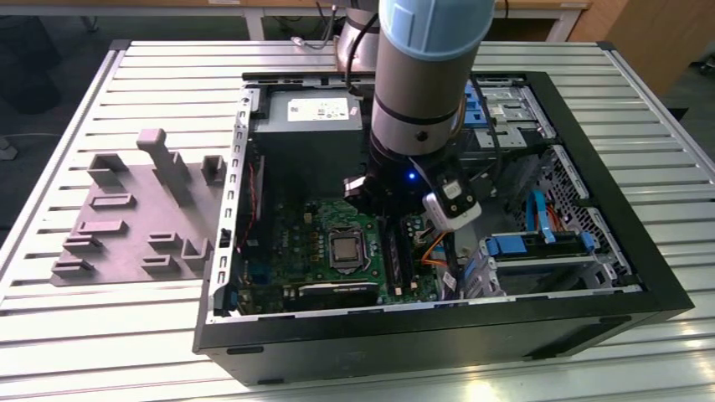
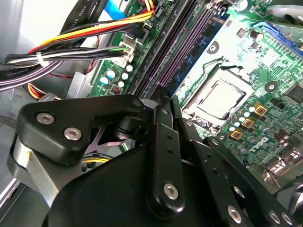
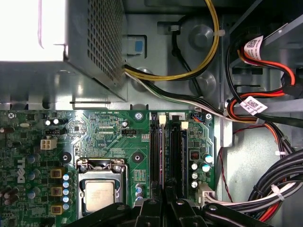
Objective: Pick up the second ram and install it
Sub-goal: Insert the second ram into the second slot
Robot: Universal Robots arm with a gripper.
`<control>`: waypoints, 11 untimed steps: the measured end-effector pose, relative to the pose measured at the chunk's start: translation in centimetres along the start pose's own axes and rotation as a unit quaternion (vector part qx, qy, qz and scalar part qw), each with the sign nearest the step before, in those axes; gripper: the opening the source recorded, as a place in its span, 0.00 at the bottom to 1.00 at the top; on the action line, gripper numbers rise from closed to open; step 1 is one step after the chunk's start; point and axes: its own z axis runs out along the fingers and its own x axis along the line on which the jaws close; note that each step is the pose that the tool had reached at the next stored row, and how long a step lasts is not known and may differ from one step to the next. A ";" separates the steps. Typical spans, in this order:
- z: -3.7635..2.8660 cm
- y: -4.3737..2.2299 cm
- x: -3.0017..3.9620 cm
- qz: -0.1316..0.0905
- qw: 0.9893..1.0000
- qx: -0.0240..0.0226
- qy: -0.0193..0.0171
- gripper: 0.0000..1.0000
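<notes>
Claw (image 3: 164,201) clenched on the second ram (image 3: 164,163), standing edge-down in the motherboard's (image 3: 113,137) slots.

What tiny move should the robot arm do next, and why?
Probably a small, slow move straight down, keeping its line. In the first wrist view the end effector hangs directly over the long black memory slots on the green motherboard and is lined up along their length. So sideways shifting looks unneeded, and only the height seems left to close.
</notes>
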 end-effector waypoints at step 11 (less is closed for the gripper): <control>0.24 -0.14 -0.06 -0.001 1.000 0.000 0.000 0.14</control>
